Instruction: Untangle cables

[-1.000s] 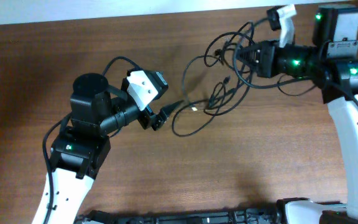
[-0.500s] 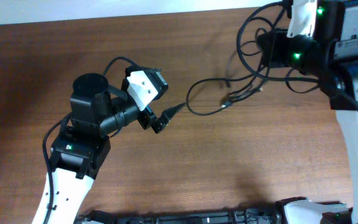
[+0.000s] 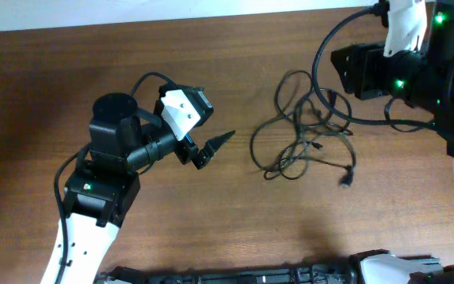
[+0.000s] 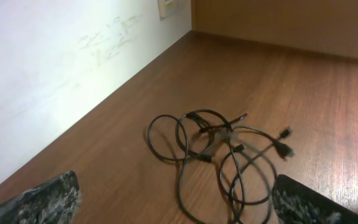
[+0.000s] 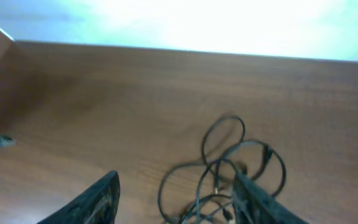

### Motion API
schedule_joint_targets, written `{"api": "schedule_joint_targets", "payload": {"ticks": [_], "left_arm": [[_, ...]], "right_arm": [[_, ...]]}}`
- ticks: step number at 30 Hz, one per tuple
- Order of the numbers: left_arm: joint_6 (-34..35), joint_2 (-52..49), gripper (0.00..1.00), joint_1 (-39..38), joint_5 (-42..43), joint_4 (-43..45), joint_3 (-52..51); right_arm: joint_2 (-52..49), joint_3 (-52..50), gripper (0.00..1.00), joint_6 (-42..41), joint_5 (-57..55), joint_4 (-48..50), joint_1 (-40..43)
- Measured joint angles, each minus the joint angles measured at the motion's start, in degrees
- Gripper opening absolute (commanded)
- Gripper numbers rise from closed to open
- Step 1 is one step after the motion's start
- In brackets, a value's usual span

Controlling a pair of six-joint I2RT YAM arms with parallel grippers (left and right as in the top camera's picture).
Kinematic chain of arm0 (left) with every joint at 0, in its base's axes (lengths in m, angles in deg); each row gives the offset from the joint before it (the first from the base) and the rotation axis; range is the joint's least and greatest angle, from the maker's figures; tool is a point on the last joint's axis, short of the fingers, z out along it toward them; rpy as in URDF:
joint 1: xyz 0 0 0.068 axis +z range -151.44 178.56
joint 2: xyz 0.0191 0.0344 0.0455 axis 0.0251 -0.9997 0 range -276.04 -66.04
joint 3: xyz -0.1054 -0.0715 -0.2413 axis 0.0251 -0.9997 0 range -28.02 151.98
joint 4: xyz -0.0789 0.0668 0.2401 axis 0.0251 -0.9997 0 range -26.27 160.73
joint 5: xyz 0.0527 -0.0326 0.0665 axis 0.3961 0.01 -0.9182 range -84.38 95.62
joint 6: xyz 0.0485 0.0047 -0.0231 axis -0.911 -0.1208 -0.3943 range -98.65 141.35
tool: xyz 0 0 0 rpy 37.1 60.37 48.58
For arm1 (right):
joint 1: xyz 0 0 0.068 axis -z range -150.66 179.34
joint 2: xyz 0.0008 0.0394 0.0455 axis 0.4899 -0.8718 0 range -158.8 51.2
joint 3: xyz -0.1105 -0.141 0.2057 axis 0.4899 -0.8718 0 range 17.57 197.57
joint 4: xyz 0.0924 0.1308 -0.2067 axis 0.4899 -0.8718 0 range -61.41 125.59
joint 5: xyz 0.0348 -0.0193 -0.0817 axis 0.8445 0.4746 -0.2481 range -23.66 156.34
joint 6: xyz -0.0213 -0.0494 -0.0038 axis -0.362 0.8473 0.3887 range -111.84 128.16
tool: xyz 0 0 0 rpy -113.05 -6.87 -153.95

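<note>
The cables (image 3: 306, 138) now lie slack on the counter (image 3: 211, 229), right of centre, as 1 loose bundle of overlapping loops. One strand trails out to a small plug end (image 3: 344, 183) on the near side. Half a second ago they were strung up in the air toward the right gripper (image 3: 347, 69), with a strand drawn out toward the left one. That tension is gone and the whole bundle has dropped flat.

For the task this looks like a release between pulls rather than a finish. The loops have spread wider than 1 second ago, but several strands cross in the middle, so I judge the cords are not yet separated.

The right gripper hangs raised above the far right of the counter, beyond the bundle. Its jaws have parted, and in the wrist view nothing sits between them, with the cables below and ahead on the wood.

The left gripper (image 3: 213, 147) has kept its place left of the bundle, held high and aimed at it. Its jaws are spread wide and empty, and the nearest loop is clear of its tips. The left arm is folded at the elbow, its wrist turned toward the cables.
</note>
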Motion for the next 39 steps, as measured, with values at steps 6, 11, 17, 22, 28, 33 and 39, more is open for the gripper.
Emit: {"api": "schedule_joint_targets", "payload": {"ticks": [6, 11, 17, 22, 28, 33, 39], "left_arm": [[0.0, 0.0, 0.99, 0.0, 0.0, -1.2, 0.0], [0.0, 0.0, 0.99, 0.0, 0.0, -1.3, 0.0], [0.0, 0.0, 0.99, 0.0, 0.0, -1.3, 0.0], [0.0, 0.0, 0.99, 0.0, 0.0, -1.3, 0.0], [0.0, 0.0, 0.99, 0.0, 0.0, -1.3, 0.0], [0.0, 0.0, 0.99, 0.0, 0.0, -1.3, 0.0], [0.0, 0.0, 0.99, 0.0, 0.0, -1.4, 0.0]], "right_arm": [[-0.2, 0.0, 0.63, 0.2, -4.0, -5.2, 0.0], [-3.9, 0.0, 0.63, 0.3, -5.9, -8.7, 0.0], [-11.1, 0.0, 0.62, 0.2, -6.4, -13.3, 0.0], [-16.0, -1.7, 0.62, 0.3, -6.5, -14.9, 0.0], [-20.8, -7.4, 0.62, 0.3, -6.5, -14.0, 0.0], [-21.1, -17.2, 0.62, 0.3, -6.5, -8.9, 0.0], [-21.2, -28.5, 0.54, 0.3, -5.8, -0.7, 0.0]]}}
